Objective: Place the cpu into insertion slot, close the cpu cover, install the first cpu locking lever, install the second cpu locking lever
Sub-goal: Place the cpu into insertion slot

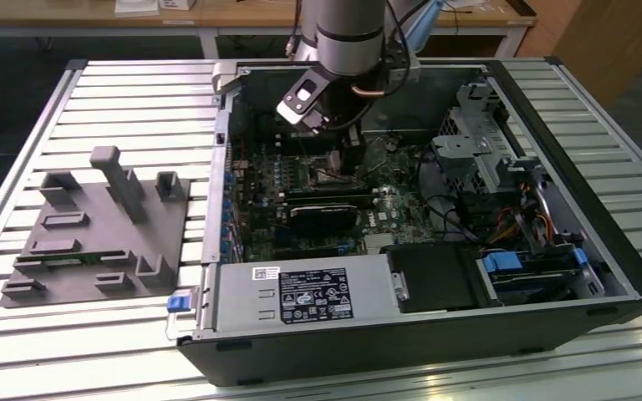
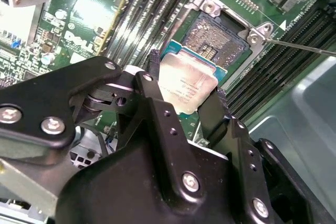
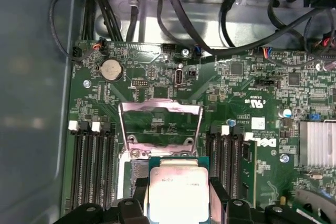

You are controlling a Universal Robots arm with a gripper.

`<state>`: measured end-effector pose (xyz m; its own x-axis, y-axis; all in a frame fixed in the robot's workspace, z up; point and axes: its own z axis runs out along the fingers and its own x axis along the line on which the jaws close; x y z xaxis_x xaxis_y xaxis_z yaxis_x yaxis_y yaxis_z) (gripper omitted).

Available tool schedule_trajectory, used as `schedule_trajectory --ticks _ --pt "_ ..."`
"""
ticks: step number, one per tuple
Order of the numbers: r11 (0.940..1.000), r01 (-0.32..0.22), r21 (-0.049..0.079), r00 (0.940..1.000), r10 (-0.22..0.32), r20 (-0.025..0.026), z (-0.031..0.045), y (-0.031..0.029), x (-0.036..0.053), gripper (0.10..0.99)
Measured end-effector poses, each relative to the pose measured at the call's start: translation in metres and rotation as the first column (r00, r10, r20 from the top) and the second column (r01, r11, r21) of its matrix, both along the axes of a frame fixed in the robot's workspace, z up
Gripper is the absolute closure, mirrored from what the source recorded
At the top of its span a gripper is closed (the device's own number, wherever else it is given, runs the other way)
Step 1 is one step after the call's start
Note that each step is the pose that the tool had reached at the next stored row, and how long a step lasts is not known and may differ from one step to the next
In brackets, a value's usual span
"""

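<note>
The black two-fingered gripper point(image 2: 187, 81) is clamped on the small flat square cpu point(image 2: 185, 88) with its pale silvery metal top, one finger on each of two opposite edges. In both wrist views the chip hangs above the green circuit board point(image 3: 157, 72), over the near edge of the square insertion slot point(image 2: 218, 40), whose dark centre lies bare. The chip is not seated. In the first wrist view the thin silvery cpu cover point(image 3: 160, 107), a frame with a large window, stands swung open on the far side of the socket, between long black memory slots point(image 3: 92, 166). In the exterior view the grey arm point(image 1: 349, 33) reaches down into the open black computer case point(image 1: 634, 280).
</note>
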<state>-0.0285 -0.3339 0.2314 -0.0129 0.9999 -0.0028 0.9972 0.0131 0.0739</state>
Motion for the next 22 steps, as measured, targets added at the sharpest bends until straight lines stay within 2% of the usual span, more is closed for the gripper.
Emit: schedule_trajectory --ticks 10,22 --pt "0.9998 0.017 0.0 0.9998 -0.017 0.0009 -0.0065 0.0078 -0.0071 0.545" --pt "0.9999 0.016 0.0 0.9997 -0.016 0.0163 -0.0175 0.0092 -0.0142 0.545"
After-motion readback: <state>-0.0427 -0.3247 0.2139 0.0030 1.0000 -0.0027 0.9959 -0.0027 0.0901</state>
